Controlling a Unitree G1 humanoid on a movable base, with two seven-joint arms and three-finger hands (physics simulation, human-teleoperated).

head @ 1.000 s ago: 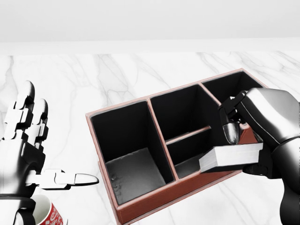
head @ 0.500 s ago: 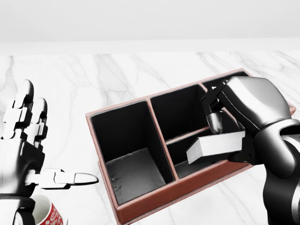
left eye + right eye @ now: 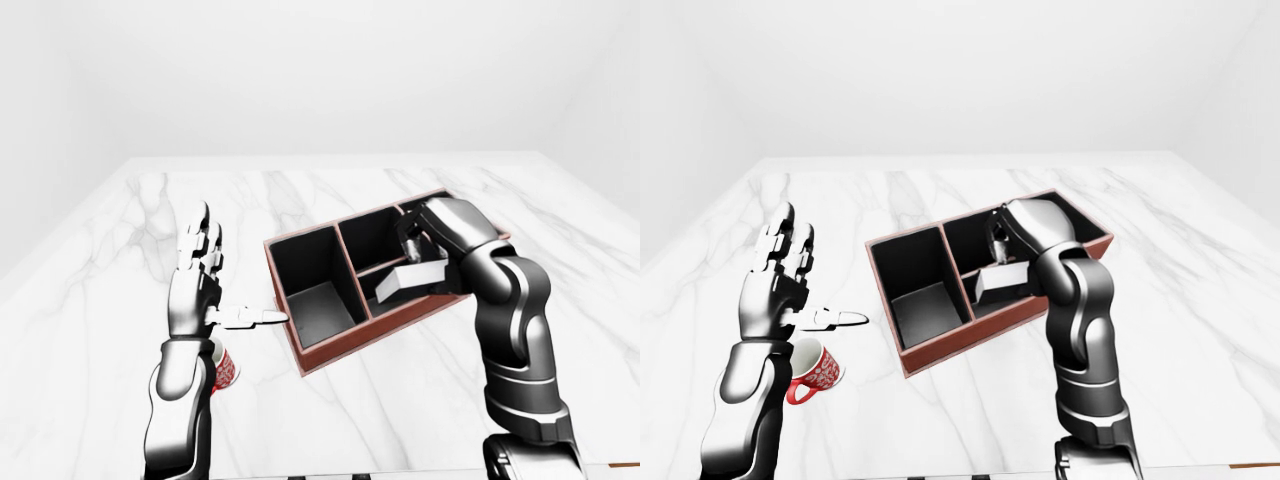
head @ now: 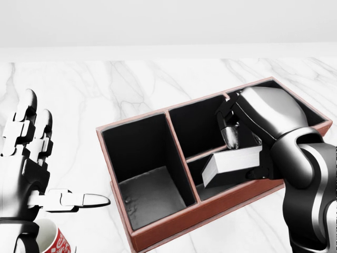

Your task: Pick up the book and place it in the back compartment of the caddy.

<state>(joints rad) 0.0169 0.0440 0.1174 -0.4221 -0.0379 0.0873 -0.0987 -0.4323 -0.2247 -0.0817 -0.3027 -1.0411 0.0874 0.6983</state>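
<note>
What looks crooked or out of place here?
Only the book: the right hand holds it tilted over the caddy's small middle compartments, not set in any. The mug stands upright by the left hand. Nothing spilled.

Nothing readable showed anywhere. The red mug [image 3: 812, 372] by the left hand carried a white pattern, too small and blurred to make out as letters. The book [image 4: 230, 164] showed only plain pale page edges, with no title in sight. The caddy [image 4: 158, 235] bore no label or mark on its red walls, and the marble table [image 3: 120, 250] carried only grey veining.
</note>
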